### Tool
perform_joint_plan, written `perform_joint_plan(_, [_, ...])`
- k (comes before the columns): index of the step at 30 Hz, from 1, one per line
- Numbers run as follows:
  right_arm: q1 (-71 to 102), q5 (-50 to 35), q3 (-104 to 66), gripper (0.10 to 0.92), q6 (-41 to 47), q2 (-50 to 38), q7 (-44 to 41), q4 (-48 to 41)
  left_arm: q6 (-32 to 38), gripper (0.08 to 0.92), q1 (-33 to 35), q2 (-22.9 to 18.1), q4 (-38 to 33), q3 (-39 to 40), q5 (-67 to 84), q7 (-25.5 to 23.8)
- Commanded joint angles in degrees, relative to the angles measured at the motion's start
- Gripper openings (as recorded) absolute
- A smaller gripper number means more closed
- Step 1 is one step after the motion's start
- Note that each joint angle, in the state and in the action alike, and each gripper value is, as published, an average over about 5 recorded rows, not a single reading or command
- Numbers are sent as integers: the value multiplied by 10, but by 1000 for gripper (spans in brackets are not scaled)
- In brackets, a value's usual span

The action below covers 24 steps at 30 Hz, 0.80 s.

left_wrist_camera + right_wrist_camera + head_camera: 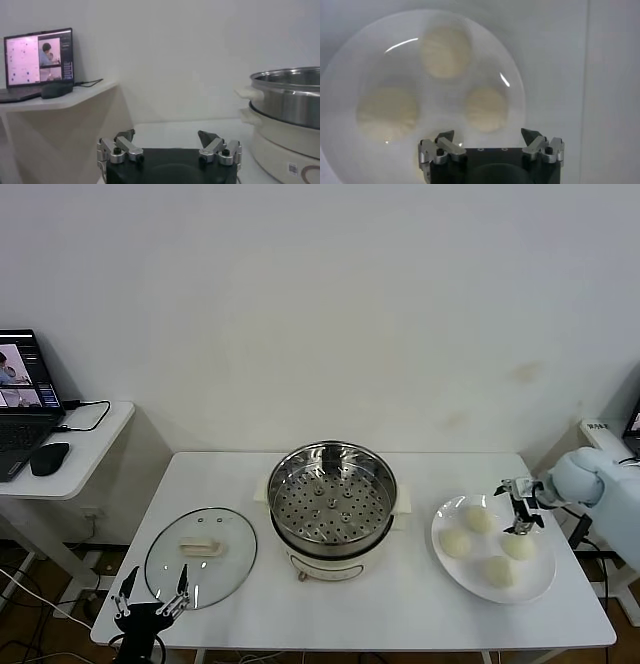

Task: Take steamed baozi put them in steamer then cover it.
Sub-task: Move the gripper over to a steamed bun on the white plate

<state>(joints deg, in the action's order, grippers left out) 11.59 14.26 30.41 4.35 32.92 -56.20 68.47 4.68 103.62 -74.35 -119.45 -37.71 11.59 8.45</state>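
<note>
The steamer (332,506) sits mid-table, the cover (200,556) to its left, four steamed baozi (455,543) on the plate (538,582) right

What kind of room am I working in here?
Probably a lab or office test space, not a kitchen: a bare white wall, a folding table holding the steamer, and a laptop on a side desk.

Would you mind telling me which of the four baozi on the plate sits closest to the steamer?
The baozi on the left side of the plate, nearest the steamer; the other three lie farther toward the right claw.
</note>
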Motion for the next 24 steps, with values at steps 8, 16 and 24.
perform_joint_plan(8, [-8,25,6,823,-3,79,3,-91,2,823,1,0,0,-8,-4,-1])
perform_joint_plan(16, [-9,33,-3,821,4,113,8,-126,4,823,0,-2,5,-10,-6,0])
perform_joint_plan(24, [-5,38,-7,752,8,116,1,-131,5,823,1,-3,8,-10,-7,0])
